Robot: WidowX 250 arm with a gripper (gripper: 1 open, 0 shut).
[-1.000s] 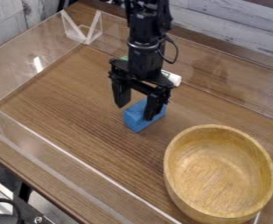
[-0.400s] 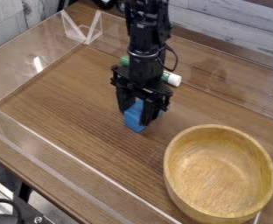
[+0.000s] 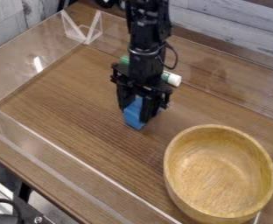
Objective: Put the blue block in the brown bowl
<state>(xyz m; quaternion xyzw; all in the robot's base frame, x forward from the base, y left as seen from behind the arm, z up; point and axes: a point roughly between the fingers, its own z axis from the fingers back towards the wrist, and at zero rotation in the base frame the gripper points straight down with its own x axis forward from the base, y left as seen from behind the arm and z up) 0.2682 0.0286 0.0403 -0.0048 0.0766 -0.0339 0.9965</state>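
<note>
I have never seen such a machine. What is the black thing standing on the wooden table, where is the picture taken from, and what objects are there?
The black thing is a robot arm. It reaches straight down, and at its lower end is a gripper, a two-fingered claw. The picture comes from one camera placed in front of the table and above it, looking down at an angle. On the brown wooden table, which has clear plastic walls around it, are three things: a small bright-blue rectangular block, a large round light-brown wooden bowl, empty, near the right corner, and a white marker with a green cap behind the arm. The gripper's fingers are closed on the block, which sits on the table, apart from the bowl.
</note>
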